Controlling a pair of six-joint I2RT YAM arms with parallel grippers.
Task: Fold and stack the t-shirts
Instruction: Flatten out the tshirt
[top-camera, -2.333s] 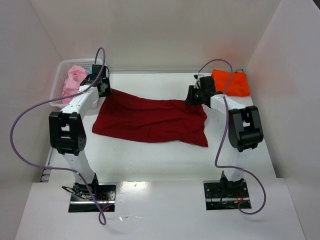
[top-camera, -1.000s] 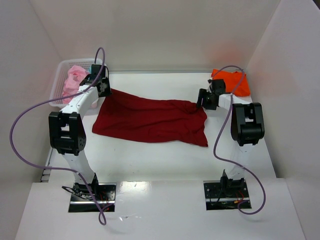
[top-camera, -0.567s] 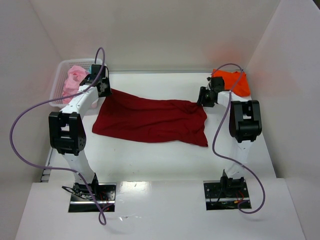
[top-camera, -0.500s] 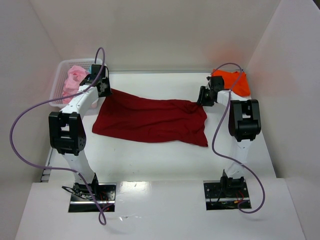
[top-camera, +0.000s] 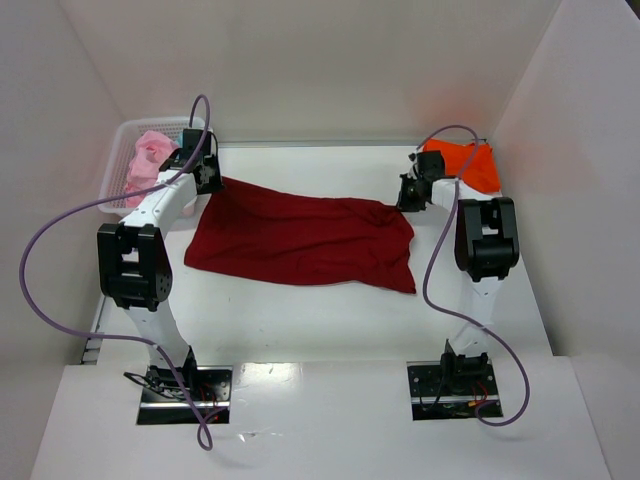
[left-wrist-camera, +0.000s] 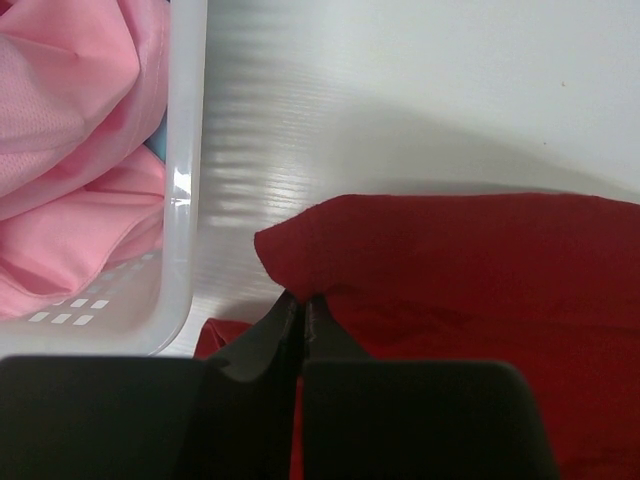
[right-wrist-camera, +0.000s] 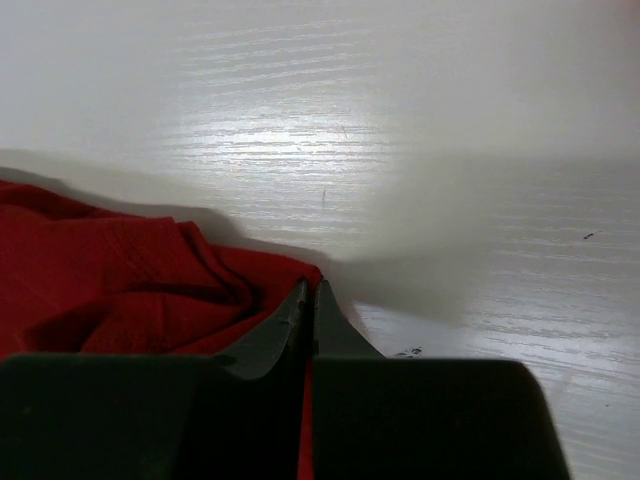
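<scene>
A large dark red t-shirt (top-camera: 300, 238) lies spread across the middle of the table. My left gripper (top-camera: 208, 182) is shut on its far left corner (left-wrist-camera: 300, 240), next to the basket. My right gripper (top-camera: 403, 203) is shut on the far right corner (right-wrist-camera: 290, 275) of the same shirt, red cloth showing between its closed fingers. A bright orange t-shirt (top-camera: 462, 165) lies at the far right. Pale pink t-shirts (top-camera: 148, 160) fill the basket, with a bit of teal cloth (top-camera: 187, 134) behind my left wrist.
A white mesh basket (top-camera: 118, 172) stands at the far left against the wall; its rim (left-wrist-camera: 185, 180) is just left of my left fingers. White walls close in the table on three sides.
My right gripper moved right to the shirt's far right corner and closed on it. The left arm has not moved.
</scene>
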